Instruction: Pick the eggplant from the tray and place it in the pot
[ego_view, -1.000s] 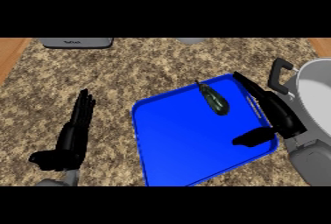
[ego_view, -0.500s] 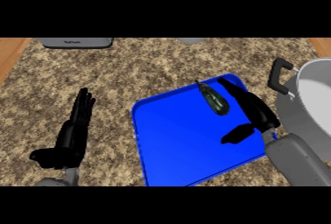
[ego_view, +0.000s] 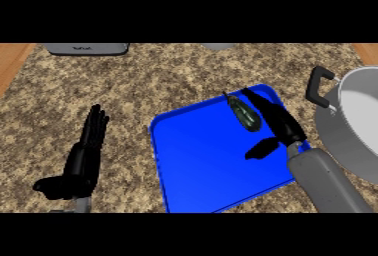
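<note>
A small dark eggplant (ego_view: 244, 114) lies near the far right corner of the blue tray (ego_view: 199, 160). My right hand (ego_view: 277, 125) is over the tray just right of the eggplant, fingers straight and stretched along its right side, thumb hanging down toward the tray; the hand is open and holds nothing. The grey pot (ego_view: 353, 125) with a black handle (ego_view: 319, 86) stands at the right edge, beside the tray. My left hand (ego_view: 83, 159) rests open at the left, fingers pointing away from me, off the tray.
The counter top is speckled stone with wooden strips at both far corners. A grey appliance (ego_view: 85, 48) sits at the far left edge and another grey object (ego_view: 218, 46) at the far middle.
My right hand has moved left and away from me across the tray, from near the pot's side to alongside the eggplant. The eggplant and left hand have stayed put.
</note>
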